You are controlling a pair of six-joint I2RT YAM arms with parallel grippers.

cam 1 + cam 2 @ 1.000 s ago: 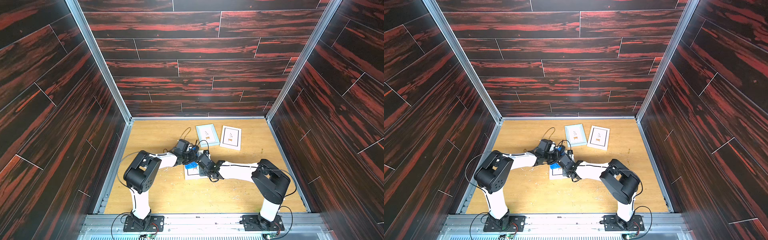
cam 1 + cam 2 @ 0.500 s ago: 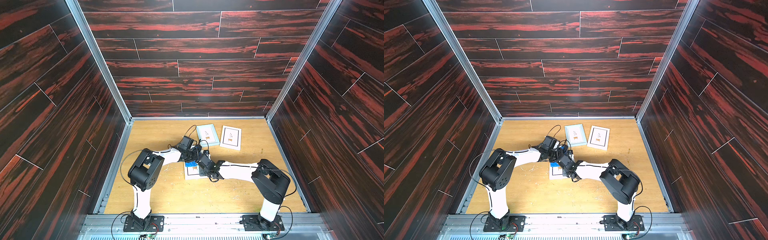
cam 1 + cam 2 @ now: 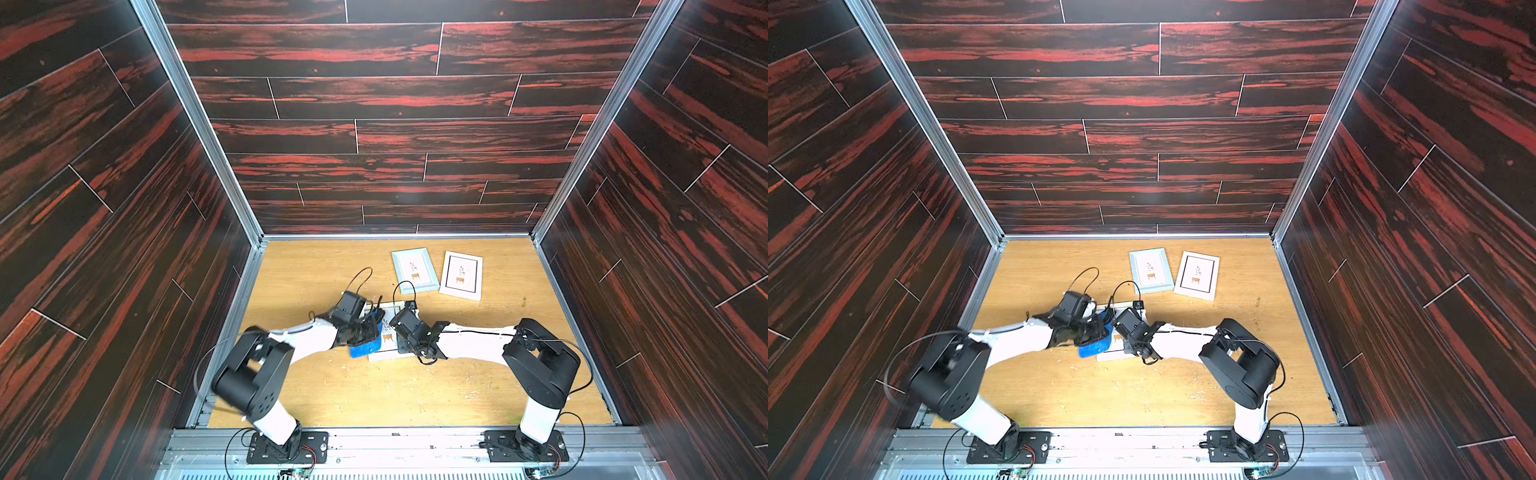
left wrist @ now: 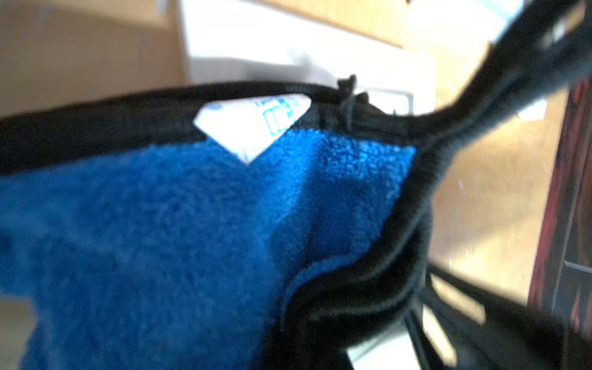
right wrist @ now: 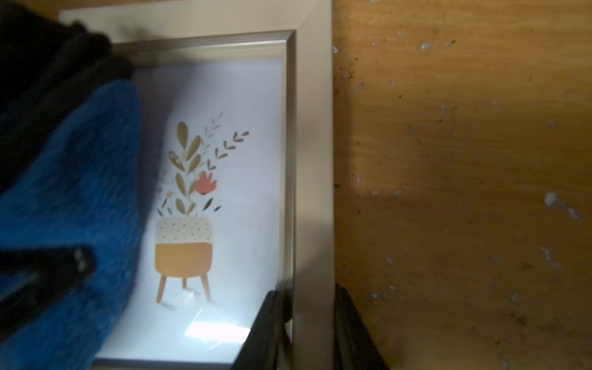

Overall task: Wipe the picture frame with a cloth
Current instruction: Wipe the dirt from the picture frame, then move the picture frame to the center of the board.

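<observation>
The bright blue fluffy cloth (image 3: pixel 365 348) lies bunched on the left part of the picture frame (image 5: pixel 314 160), a pale frame lying flat mid-worktop (image 3: pixel 374 395) with a print of a potted plant under its glass. In both top views the cloth spills over the frame's left edge onto the wood, with the left tool (image 3: pixel 368 330) directly on top of it. The left tool is closed on the cloth. The left wrist view is filled by blue pile and folded black edge trim, and a white label (image 4: pixel 253 128) sits at the hem. In the right wrist view the cloth covers the part of the glass left of the plant print, touching the glass, and the plant itself shows uncovered. The right tool (image 5: pixel 312 320) is clamped on the frame's opposite side rail. One finger sits inside the rail over the glass and the other outside against the worktop, well apart from the cloth. Farther back on the worktop, a pale blue frame (image 3: pixel 414 270) and a white frame (image 3: pixel 461 275) with a black inner line lie side by side, clear of both arms.
</observation>
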